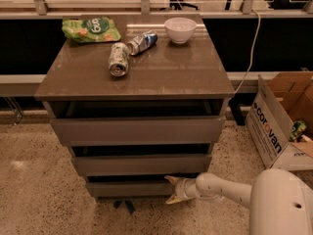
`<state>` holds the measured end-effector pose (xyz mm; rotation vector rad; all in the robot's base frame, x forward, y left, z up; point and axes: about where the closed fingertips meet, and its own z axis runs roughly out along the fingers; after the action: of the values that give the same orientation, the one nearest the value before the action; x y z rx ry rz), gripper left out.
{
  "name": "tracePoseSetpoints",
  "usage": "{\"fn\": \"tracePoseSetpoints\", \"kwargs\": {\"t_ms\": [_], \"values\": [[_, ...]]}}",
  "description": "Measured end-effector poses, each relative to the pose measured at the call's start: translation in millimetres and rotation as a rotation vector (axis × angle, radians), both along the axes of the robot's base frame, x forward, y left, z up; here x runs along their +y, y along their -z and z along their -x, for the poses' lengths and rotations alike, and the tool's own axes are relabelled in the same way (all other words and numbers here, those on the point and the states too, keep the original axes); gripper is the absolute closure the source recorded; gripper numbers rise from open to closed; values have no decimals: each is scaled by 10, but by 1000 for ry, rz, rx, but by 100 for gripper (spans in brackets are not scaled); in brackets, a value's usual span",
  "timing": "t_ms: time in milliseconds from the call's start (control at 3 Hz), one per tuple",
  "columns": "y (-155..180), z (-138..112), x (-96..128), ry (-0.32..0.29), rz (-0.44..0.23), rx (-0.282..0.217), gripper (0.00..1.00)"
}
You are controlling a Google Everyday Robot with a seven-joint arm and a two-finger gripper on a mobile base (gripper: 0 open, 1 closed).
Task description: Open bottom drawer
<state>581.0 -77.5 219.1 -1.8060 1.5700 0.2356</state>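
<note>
Camera view: the gripper (170, 190), fingers spread apart, meets the right end of the bottom drawer (128, 189), lowest of three in the cabinet (146, 80). Whether it grips the front is unclear. The arm (220, 189) extends from the lower right, its base cut off by the frame edge.

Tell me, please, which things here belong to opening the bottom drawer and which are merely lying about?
For the job:
bottom drawer
claw, open, at that drawer's right end

Lying about:
chip bag, near can, far can and bowl, all on the cabinet top
cardboard box, on the floor to the right
</note>
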Motion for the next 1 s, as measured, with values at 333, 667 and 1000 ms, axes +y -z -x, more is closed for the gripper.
{"fn": "tracePoseSetpoints", "kwargs": {"t_ms": [333,667,1000], "values": [[116,-221,-3,24,23,13,32],[305,-351,23,42,28,45,32],[460,-365,49,54,26,65,33]]}}
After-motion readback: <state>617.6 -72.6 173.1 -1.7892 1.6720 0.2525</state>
